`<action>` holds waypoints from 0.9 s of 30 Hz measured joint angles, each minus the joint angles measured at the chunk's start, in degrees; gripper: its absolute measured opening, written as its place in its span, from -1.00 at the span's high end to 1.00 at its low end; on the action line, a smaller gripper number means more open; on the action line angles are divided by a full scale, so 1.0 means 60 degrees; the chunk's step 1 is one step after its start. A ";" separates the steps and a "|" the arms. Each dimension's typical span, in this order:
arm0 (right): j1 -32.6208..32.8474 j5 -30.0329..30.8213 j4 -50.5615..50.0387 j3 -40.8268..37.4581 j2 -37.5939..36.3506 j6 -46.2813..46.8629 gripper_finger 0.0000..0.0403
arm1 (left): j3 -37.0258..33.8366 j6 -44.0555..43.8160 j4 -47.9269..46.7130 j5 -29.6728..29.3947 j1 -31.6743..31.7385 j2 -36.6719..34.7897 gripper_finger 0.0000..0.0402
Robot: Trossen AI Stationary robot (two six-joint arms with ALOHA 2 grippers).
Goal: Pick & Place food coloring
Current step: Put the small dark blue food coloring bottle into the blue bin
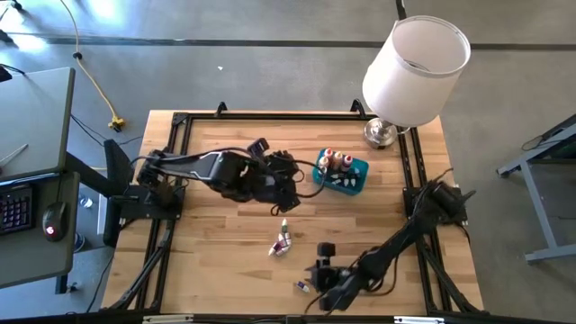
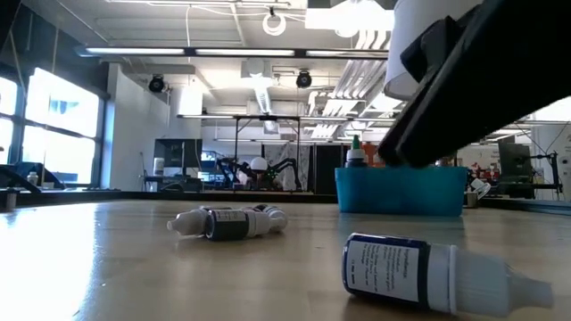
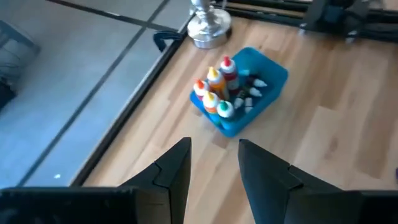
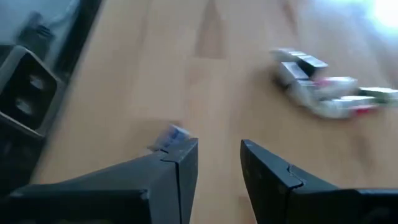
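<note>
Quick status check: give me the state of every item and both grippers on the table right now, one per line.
Teal bin: upright, holding several bottles standing and lying.
Bottles in bin: capped, mostly upright.
Loose bottles mid-table: lying on their sides, clustered.
Single bottle at front edge: lying flat, beside the right gripper.
Left gripper: open, empty, near the bin.
Right gripper: open, empty, low over the table.
Lamp: upright at the back.
</note>
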 joint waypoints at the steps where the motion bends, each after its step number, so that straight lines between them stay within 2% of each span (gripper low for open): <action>1: -0.0002 -0.0123 -0.0307 0.0446 0.0256 0.0238 0.43 | 0.0000 -0.0118 -0.0006 0.0072 -0.0090 -0.0003 0.36; 7: 0.0057 -0.0208 -0.1851 0.2146 0.1254 0.1490 0.43 | 0.0004 -0.0723 -0.0027 0.0196 -0.0658 0.0172 0.36; 10: 0.0100 -0.0014 -0.2219 0.2353 0.1577 0.2142 0.43 | 0.0015 -0.0912 -0.0025 0.0068 -0.0925 0.0190 0.36; 15: -0.0030 -0.0383 -0.2067 0.2152 0.1959 0.3017 0.43 | 0.0011 -0.0930 0.0146 0.0045 -0.1252 0.0204 0.36; 21: -0.0061 -0.0405 -0.2361 0.1906 0.2034 0.2178 0.46 | 0.0007 -0.0890 0.0099 -0.0029 -0.1335 0.0204 0.36; 27: -0.0075 -0.0653 -0.2504 0.1856 0.1738 0.1448 0.69 | 0.0011 -0.0512 0.0047 -0.0616 -0.1315 0.0204 0.36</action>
